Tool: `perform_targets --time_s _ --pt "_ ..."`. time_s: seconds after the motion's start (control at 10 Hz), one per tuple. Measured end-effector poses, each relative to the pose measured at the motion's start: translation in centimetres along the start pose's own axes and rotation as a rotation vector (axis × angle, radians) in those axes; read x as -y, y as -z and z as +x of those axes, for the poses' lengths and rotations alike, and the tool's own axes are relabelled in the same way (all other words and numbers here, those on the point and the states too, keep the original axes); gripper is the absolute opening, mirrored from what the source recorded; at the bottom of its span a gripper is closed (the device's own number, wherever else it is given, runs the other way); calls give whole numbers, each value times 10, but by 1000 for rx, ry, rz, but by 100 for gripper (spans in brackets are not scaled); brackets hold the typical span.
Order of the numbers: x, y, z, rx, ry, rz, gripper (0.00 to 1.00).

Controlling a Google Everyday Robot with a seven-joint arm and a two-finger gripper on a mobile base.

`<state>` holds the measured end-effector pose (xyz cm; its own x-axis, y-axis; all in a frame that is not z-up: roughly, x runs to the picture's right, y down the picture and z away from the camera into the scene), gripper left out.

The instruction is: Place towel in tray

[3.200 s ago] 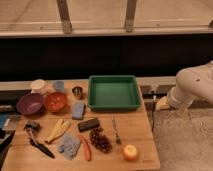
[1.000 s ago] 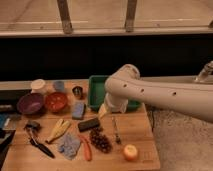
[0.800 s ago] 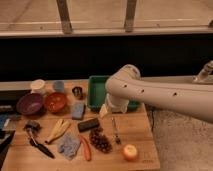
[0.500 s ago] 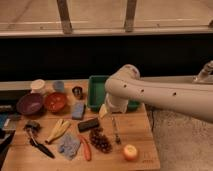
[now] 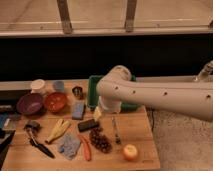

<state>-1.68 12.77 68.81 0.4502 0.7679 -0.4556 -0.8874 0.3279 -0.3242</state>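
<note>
The towel [image 5: 68, 145] is a crumpled grey-blue cloth lying flat near the front left of the wooden table. The green tray [image 5: 93, 89] stands at the back middle of the table; only its left wall and a strip of its front rim show, the rest is hidden behind my arm. My white arm reaches in from the right across the tray. My gripper [image 5: 100, 112] hangs at its end, just in front of the tray's left front corner, well above and to the right of the towel, and apart from it.
Left of the tray are a metal cup [image 5: 77, 92], a blue sponge [image 5: 78, 110], an orange bowl [image 5: 55, 101], a purple bowl [image 5: 30, 103] and two cups. Around the towel lie a banana [image 5: 58, 129], a carrot [image 5: 86, 148], grapes [image 5: 100, 141], a dark bar [image 5: 88, 124], a fork [image 5: 116, 131] and an apple [image 5: 130, 151].
The arm swung from the right side of the table leftward over the tray. In the last second it has moved further left. The towel has stayed in place.
</note>
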Motion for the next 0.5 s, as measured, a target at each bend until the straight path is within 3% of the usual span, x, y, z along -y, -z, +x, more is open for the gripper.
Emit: perform_targets --time_s 0.3,0.5 --pt "-89 -25 -20 -44 221 15 66" --pt "-150 -45 -16 -86 359 -4 66"
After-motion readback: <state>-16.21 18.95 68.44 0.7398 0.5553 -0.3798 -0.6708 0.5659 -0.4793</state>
